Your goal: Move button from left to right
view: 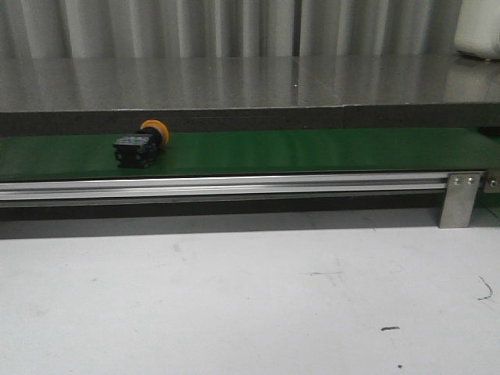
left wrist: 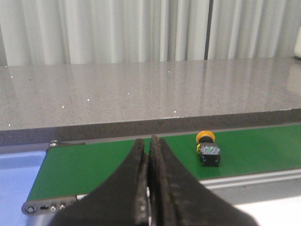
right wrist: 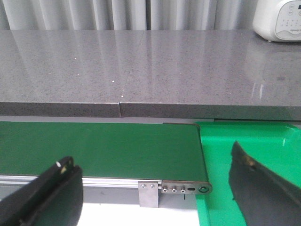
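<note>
The button [view: 142, 143] lies on its side on the green belt [view: 312, 150], left of the middle, orange-yellow cap toward the back. In the left wrist view the button [left wrist: 208, 149] rests on the belt beyond and to one side of my left gripper [left wrist: 148, 141], whose black fingers are pressed together with nothing between them. My right gripper [right wrist: 153, 162] is spread wide open over the belt's right end [right wrist: 141, 146], holding nothing. Neither gripper appears in the front view. The button is not in the right wrist view.
A grey stone counter [view: 234, 82] runs behind the belt, with a white appliance [right wrist: 280, 19] at its far right. An aluminium rail [view: 219, 187] and bracket [view: 459, 199] edge the belt in front. A bright green tray [right wrist: 254, 150] sits past the belt's right end. White tabletop [view: 234, 297] lies nearest.
</note>
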`<state>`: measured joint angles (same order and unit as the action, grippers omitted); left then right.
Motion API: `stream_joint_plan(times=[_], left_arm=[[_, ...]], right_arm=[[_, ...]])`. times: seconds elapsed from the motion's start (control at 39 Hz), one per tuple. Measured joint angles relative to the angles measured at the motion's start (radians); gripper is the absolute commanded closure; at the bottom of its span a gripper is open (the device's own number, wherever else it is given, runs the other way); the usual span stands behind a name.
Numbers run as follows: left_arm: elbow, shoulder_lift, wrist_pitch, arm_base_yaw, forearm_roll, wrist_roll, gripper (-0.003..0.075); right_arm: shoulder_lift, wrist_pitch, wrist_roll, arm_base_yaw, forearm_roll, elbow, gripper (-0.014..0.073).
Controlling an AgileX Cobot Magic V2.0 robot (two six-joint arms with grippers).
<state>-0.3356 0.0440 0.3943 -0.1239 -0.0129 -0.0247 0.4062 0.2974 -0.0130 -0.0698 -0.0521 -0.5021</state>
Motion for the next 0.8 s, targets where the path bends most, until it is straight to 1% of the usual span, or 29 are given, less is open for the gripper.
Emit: stream_joint_plan(times=[0.8], left_arm=[[0.000, -0.002, 0.016, 0.000, 0.000, 0.000, 0.0741]], right_arm=[[0.000, 0.000, 0.000, 0.000, 0.000, 0.000, -0.0052]])
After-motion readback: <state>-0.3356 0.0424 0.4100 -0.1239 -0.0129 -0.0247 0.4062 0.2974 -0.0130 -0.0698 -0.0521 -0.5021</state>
